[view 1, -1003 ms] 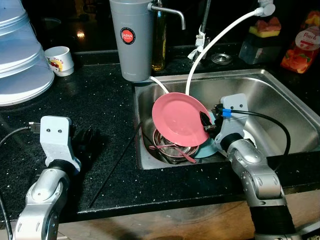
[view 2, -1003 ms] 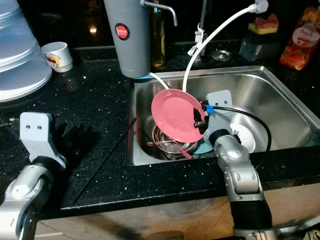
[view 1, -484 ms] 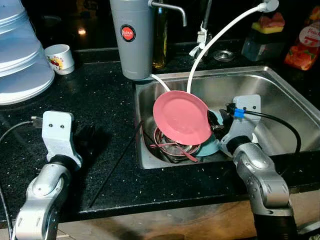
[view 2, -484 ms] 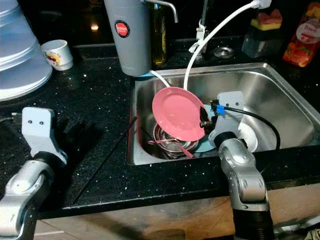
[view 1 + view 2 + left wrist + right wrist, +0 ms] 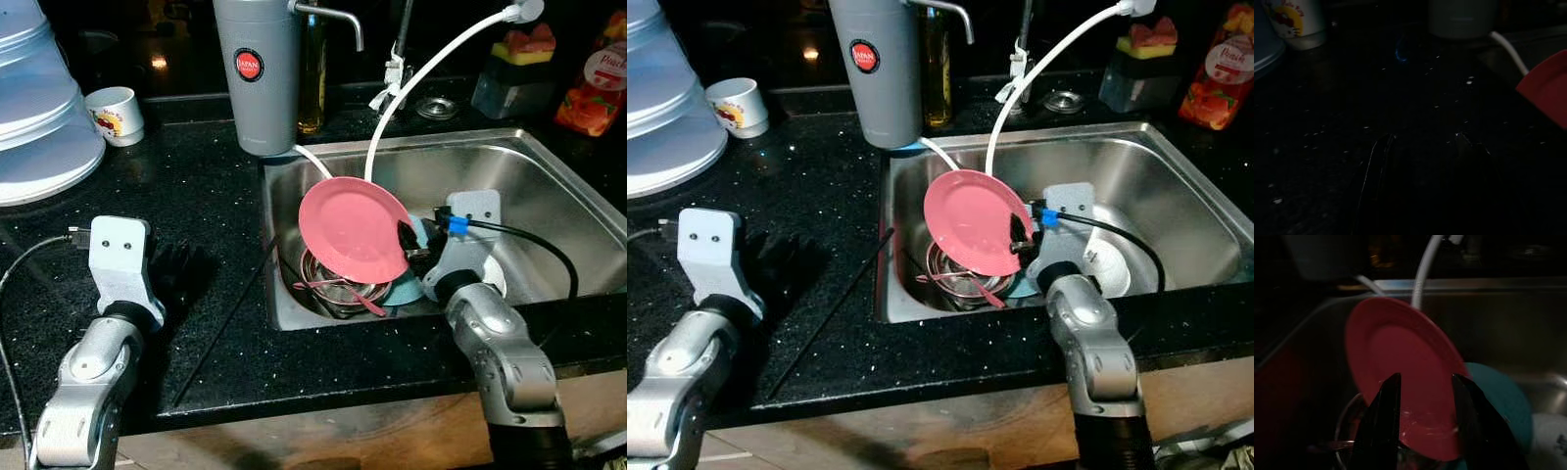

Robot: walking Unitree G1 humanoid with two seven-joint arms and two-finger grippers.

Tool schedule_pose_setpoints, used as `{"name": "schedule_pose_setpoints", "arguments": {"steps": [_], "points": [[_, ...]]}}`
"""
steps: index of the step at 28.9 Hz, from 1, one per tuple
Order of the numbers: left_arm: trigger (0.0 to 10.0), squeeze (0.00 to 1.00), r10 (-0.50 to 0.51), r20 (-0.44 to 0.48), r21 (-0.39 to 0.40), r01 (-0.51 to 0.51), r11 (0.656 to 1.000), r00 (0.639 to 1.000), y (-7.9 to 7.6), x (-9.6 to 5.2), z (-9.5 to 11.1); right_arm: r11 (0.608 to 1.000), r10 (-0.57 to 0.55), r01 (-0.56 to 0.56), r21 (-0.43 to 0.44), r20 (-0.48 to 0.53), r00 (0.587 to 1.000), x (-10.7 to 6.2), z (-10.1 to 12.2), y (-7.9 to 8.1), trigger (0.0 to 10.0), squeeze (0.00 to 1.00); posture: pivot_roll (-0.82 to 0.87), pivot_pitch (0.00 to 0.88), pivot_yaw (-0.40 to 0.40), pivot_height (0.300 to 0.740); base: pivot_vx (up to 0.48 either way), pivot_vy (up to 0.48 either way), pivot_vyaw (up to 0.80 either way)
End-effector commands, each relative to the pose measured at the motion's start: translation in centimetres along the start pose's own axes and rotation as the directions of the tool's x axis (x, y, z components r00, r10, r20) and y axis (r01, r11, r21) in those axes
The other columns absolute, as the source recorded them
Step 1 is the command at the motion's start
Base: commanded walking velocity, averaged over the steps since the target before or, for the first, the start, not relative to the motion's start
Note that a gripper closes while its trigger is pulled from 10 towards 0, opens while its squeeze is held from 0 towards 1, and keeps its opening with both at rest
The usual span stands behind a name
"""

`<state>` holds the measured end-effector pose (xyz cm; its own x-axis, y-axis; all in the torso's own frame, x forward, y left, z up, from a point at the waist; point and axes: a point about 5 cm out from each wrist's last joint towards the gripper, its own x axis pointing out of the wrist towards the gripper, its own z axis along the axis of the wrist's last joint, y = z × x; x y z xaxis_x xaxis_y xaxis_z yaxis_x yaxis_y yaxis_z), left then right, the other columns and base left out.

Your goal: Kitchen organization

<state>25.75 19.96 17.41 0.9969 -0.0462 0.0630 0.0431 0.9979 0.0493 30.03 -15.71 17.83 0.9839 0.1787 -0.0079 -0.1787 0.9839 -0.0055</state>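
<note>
- While the sink (image 5: 549,166) is loaded with dishes, the right gripper (image 5: 409,242) is at the pink plate's right-hand edge but does not hold it, its two black fingers (image 5: 1387,404) spread apart.
- That plate is tilted up on edge, leaning in the left part of the basin and above a metal bowl (image 5: 338,284); whether its lower rim touches the bowl I cannot tell.
- A teal plate (image 5: 1493,391) lies behind and below the pink one, and a white dish (image 5: 1107,269) sits to the right of the right wrist.
- Something thin and pink, perhaps a utensil (image 5: 358,294), lies across the metal bowl.
- A white hose (image 5: 421,73) curves from the back of the counter down into the basin behind the plate.
- The left gripper (image 5: 178,274) rests low over the black counter (image 5: 196,186) left of the sink, holding nothing; its wrist view is very dark, though the two fingers (image 5: 1374,161) look spread apart.
- A grey water filter (image 5: 257,73) stands at the back edge, with a white cup (image 5: 116,116) and a pale blue cover (image 5: 39,117) further left.
- My judgement: the organizing is at an early stage. No plate is gripped, and the pink plate, metal bowl, teal plate, white dish and utensil are all left in the basin.
- No rack or stack for clean dishes is visible, so I cannot say where the plate is bound.
</note>
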Motion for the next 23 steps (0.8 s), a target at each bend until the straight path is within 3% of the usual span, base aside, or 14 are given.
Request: {"name": "schedule_pose_setpoints", "arguments": {"steps": [1,10,17,23], "points": [[10.0,0.0,-0.016,0.01,-0.005,0.016,1.0,1.0,-0.26,-0.14,-0.24,1.0,0.015,-0.015,-0.007,0.01,1.0,-0.4,-0.23,0.4,10.0,0.0,0.02,0.036,0.025,0.74,0.0,0.0,0.0],[10.0,0.0,-0.012,0.017,-0.016,0.012,1.0,1.0,-0.26,-0.25,-0.5,0.999,0.038,-0.038,-0.013,-0.003,0.999,-0.78,-0.87,1.03,10.0,0.0,0.02,0.033,0.021,0.74,0.0,0.0,0.0],[10.0,0.0,-0.033,0.087,-0.053,0.038,0.998,0.996,-0.75,-0.58,-0.26,0.999,0.04,-0.04,-0.022,-0.001,0.999,-0.77,-0.97,1.21,10.0,0.0,0.02,0.035,0.018,0.74,0.0,0.0,0.0],[10.0,0.0,-0.046,0.08,-0.027,0.048,0.998,0.996,-0.91,-0.6,-0.42,0.999,0.035,-0.035,-0.024,0.0,0.999,-0.81,-1.11,1.08,10.0,0.0,0.02,0.037,0.011,0.74,0.0,0.0,0.0]]}}
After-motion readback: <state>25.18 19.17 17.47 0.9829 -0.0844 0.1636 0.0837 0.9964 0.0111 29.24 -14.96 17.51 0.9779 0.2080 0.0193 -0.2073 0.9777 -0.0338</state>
